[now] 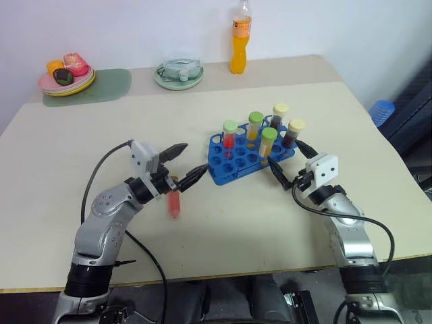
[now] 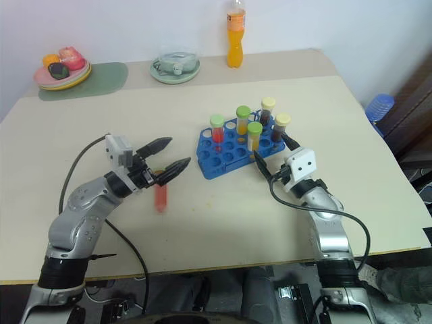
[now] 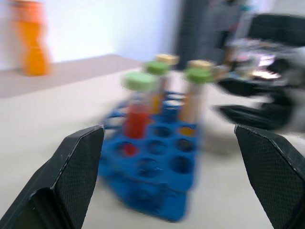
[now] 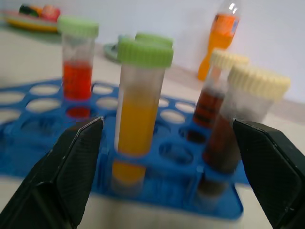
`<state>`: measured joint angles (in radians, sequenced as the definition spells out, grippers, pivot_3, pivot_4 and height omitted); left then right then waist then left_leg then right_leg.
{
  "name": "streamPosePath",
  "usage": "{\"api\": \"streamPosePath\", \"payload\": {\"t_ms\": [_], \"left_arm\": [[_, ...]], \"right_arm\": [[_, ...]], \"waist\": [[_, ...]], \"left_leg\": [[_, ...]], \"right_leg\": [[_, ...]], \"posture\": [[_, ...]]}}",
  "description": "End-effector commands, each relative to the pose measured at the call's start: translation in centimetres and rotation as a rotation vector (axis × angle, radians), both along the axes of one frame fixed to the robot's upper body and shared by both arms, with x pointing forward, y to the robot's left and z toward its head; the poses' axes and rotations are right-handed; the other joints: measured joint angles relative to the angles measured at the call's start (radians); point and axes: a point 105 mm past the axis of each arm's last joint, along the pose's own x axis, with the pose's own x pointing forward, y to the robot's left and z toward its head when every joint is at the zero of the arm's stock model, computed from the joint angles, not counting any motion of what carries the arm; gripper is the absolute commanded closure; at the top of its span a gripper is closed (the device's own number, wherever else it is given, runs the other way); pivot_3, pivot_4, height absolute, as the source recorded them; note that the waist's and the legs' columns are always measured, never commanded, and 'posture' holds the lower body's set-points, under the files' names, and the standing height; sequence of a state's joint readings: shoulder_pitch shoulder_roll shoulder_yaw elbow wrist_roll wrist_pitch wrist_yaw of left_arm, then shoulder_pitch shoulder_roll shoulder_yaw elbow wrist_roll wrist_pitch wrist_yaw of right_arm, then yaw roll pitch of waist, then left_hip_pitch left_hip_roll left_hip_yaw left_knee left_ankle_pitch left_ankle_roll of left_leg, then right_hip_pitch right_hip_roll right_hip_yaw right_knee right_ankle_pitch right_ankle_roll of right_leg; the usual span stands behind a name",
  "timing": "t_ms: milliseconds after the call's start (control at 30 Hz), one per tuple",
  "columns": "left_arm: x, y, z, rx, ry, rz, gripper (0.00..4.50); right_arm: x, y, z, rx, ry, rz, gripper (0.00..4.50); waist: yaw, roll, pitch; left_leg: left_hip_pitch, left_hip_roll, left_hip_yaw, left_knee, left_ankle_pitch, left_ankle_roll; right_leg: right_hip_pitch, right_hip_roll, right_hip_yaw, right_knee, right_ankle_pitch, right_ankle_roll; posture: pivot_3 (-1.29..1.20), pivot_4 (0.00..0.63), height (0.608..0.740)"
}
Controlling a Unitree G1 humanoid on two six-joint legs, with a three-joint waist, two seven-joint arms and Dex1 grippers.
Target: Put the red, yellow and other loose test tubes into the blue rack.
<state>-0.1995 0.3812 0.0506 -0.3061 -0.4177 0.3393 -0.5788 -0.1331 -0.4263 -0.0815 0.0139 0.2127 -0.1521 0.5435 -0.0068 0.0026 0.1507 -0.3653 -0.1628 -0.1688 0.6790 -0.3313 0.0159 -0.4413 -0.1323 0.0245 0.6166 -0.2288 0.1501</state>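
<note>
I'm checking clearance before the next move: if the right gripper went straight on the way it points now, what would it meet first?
Most likely the yellow tube with the green cap, standing in the near row of the blue rack. It sits right between the open fingers of the right gripper, ahead of them, though depth is hard to judge.

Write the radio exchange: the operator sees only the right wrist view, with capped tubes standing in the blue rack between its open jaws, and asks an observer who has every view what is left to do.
Operator: Every tube I see stands in the rack. Is any tube loose?
Observer: Yes. One red tube lies flat on the table, off the blue rack on the robot's left side.
Operator: Where is the other arm?
Observer: The left gripper is close to that red tube, between it and the rack, jaws open and holding nothing.
</note>
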Motion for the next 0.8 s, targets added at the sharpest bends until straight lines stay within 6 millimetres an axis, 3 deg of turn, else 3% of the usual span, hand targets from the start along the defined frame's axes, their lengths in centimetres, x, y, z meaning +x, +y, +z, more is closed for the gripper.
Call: {"api": "streamPosePath", "payload": {"t_ms": [33,167,233,333,567,700,800], "left_arm": [[0.3,1.0,0.4,0.075,0.012,0.155,0.0],[1.3,2.7,0.2,0.047,0.217,0.323,0.0],[1.8,3.7,-0.1,0.044,0.43,0.427,0.0],[1.9,3.5,1.2,-0.006,0.564,0.431,0.0],[2.9,1.9,3.0,-0.147,0.665,0.341,0.0],[2.3,1.5,3.0,-0.113,0.738,0.282,0.0],[0.7,1.0,3.1,-0.102,0.826,0.267,0.0]], "right_arm": [[-1.6,-0.4,1.7,-0.019,0.003,0.089,0.09],[-5.2,0.2,3.5,-0.062,0.079,0.364,0.09],[-6.1,0.5,4.9,-0.084,0.1,0.465,0.09],[-6.3,0.9,6.2,-0.105,0.1,0.518,0.09],[-6.7,2.3,7.0,-0.118,0.119,0.61,0.09],[-6.5,2.4,7.1,-0.126,0.129,0.628,0.09],[-6.3,2.4,6.9,-0.127,0.134,0.633,0.09]], "waist": [[0.005,0.0,0.0],[0.023,0.0,0.001],[0.024,-0.001,0.001],[0.025,-0.003,0.001],[0.022,-0.004,0.001],[0.022,-0.005,0.002],[0.021,-0.006,0.002]], "left_leg": [[0.0,0.0,0.0,0.0,0.0,0.0],[0.0,0.0,0.0,0.001,0.0,0.0],[0.0,0.0,0.0,0.003,0.0,0.0],[0.0,0.0,-0.001,0.004,0.0,0.0],[0.0,0.0,-0.001,0.003,-0.001,0.0],[0.0,0.0,-0.001,0.003,-0.001,-0.001],[0.0,0.0,-0.001,0.003,-0.001,-0.001]], "right_leg": [[0.0,0.0,0.0,0.0,0.0,0.0],[0.001,0.0,0.001,0.0,0.0,0.0],[0.002,0.0,0.0,0.0,0.0,0.0],[0.003,0.0,0.0,0.0,0.0,0.0],[0.001,0.0,-0.001,0.0,0.0,0.0],[0.001,0.0,-0.001,0.001,0.0,0.0],[0.0,-0.001,0.0,0.002,0.0,0.0]], "posture": [[0.0,0.15,0.74],[0.0,0.15,0.74],[0.0,0.15,0.74],[0.0,0.15,0.74],[0.0,0.15,0.74],[0.0,0.15,0.74],[0.0,0.15,0.74]]}}
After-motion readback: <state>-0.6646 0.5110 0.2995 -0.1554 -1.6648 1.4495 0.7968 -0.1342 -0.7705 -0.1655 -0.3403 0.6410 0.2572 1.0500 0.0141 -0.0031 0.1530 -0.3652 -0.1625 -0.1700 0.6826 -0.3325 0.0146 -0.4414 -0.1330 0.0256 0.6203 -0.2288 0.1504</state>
